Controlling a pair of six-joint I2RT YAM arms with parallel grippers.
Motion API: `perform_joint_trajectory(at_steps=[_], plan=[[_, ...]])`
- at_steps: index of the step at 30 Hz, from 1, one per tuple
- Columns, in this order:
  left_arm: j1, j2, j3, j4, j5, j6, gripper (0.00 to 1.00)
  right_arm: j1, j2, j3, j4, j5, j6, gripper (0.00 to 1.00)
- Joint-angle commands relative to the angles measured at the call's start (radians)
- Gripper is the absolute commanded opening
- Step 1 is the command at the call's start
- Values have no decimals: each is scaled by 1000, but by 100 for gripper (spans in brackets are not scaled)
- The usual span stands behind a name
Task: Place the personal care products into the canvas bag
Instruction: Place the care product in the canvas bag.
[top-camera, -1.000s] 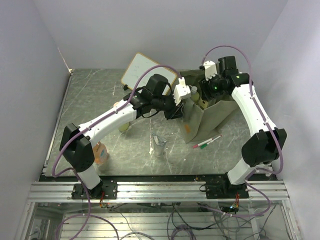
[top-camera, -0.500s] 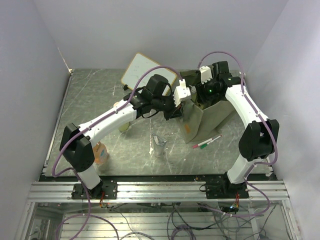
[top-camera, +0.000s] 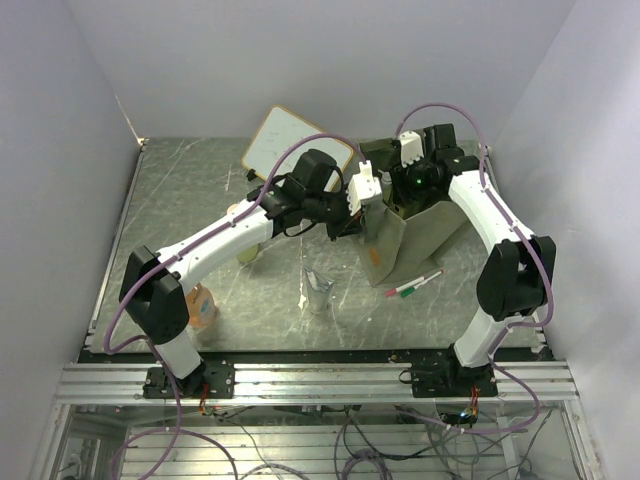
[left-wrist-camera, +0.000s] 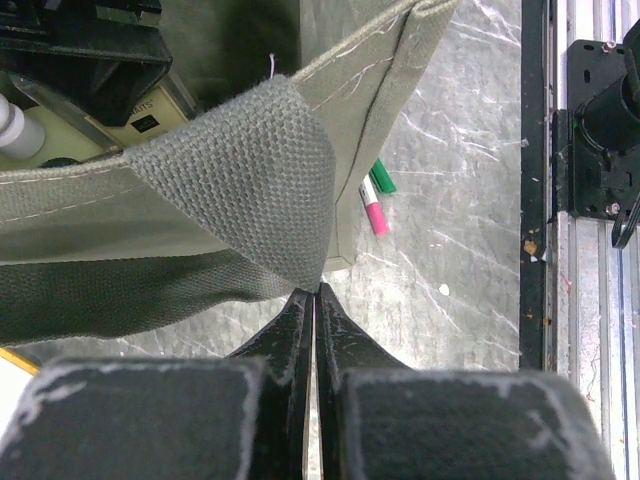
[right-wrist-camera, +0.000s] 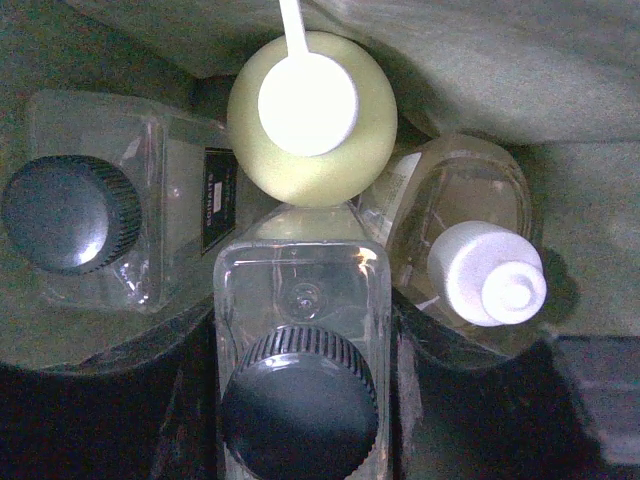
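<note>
- At the far right of the table (top-camera: 200, 190), the canvas bag (top-camera: 405, 235) stands upright with its mouth open. The whiteboard (top-camera: 275, 140) lies just to its far left.
- Left gripper (left-wrist-camera: 316, 290): I read the jaws as fully closed, pinching a fold of the bag's webbing handle. In the top view it sits at the bag's left rim.
- Right gripper (right-wrist-camera: 302, 330): it is inside the bag's mouth. Its fingers press both sides of a clear square glass bottle (right-wrist-camera: 300, 280) with a black cap, so I read it as clamped on that bottle.
- Inside the bag, around that bottle in the right wrist view:
  - a second square glass bottle (right-wrist-camera: 90, 215) at left;
  - the yellow-green pump bottle (right-wrist-camera: 330, 180) above, touching it;
  - a pale bottle with a white cap (right-wrist-camera: 487, 275) at right.
- On the table outside the bag, the orange-pink bottle (top-camera: 203, 305) lies beside the left arm's base and a clear pouch (top-camera: 318, 290) sits near the bag's front-left corner.
- The marker pens (top-camera: 415, 285) lie just in front of the bag.
</note>
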Motion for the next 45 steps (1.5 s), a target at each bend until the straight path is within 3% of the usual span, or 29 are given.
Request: perform_joint_trajectory(at_steps=[1, 16, 27, 45], plan=[[-10, -18, -10, -18, 5, 32, 7, -5, -5, 17, 206, 33, -18, 0], [-10, -24, -18, -25, 17, 53, 7, -13, 43, 79, 119, 106, -127, 0], [-10, -41, -44, -16, 17, 62, 7, -18, 73, 93, 87, 108, -181, 12], [-10, -36, -44, -11, 11, 63, 7, -57, 41, 162, 49, 189, -193, 4]])
